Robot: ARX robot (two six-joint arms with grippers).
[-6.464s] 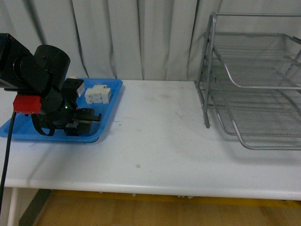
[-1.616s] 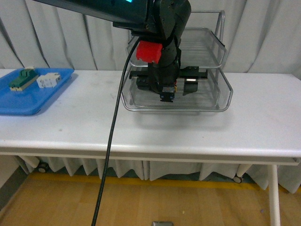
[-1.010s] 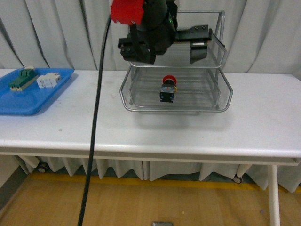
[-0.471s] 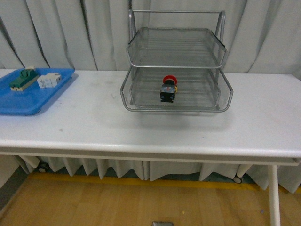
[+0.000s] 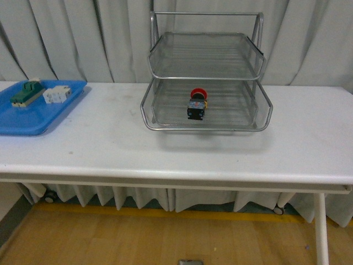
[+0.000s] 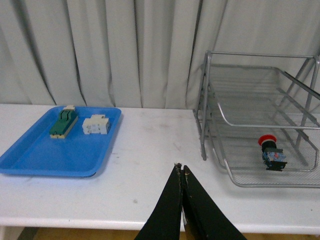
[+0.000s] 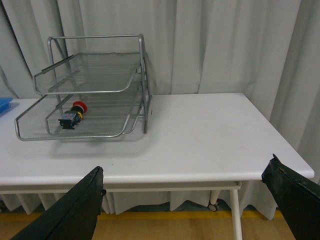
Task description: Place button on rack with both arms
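Note:
The button [image 5: 197,104], red cap and black body, lies on the lowest tier of the silver wire rack [image 5: 205,128] at mid table. It also shows in the left wrist view [image 6: 272,152] and the right wrist view [image 7: 72,116], inside the rack [image 6: 260,181] [image 7: 75,134]. Neither arm shows in the front view. My left gripper [image 6: 180,166] is shut and empty, held back from the table's front edge. My right gripper [image 7: 187,171] is wide open and empty, well back from the table and far from the rack.
A blue tray [image 5: 22,125] at the table's left holds a green-topped block [image 5: 27,91] and a white block [image 5: 58,94]. Grey curtains hang behind. The white table [image 5: 176,160] has its front edge near; wooden floor lies below.
The arm that hung over the rack with the button has left it on the lowest tier and withdrawn out of the front view. The button has lain still for the last half second.

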